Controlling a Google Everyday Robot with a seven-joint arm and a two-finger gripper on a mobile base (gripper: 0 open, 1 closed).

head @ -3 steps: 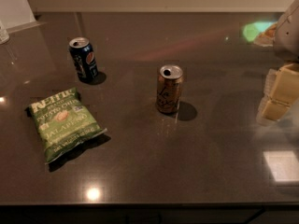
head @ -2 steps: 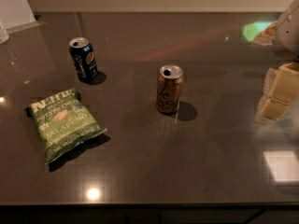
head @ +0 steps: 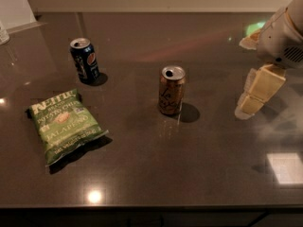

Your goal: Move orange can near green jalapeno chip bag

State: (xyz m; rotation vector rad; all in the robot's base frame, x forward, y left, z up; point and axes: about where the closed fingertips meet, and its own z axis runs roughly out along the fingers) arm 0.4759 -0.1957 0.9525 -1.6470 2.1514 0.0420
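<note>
Gripper [head: 254, 94], cream-coloured, at the right edge of the view over a dark glossy countertop [head: 199, 174]; two cans and one chip bag are set out on it.

Gripper: hangs tilted below a pale wrist housing, well above the countertop; how far it is open cannot be told; it has hold of none of the listed items. Orange can [head: 171, 91]: upright near the middle of the countertop, silver top with its opening showing, dark cursive lettering on the side, well apart from the gripper. Dark blue can [head: 85, 60]: upright, farther back and toward the left, apart from both other items. Green jalapeno chip bag [head: 64, 124]: lies flat at the front left, white block lettering uppermost, in front of the dark blue can and well apart from the orange can.
</note>
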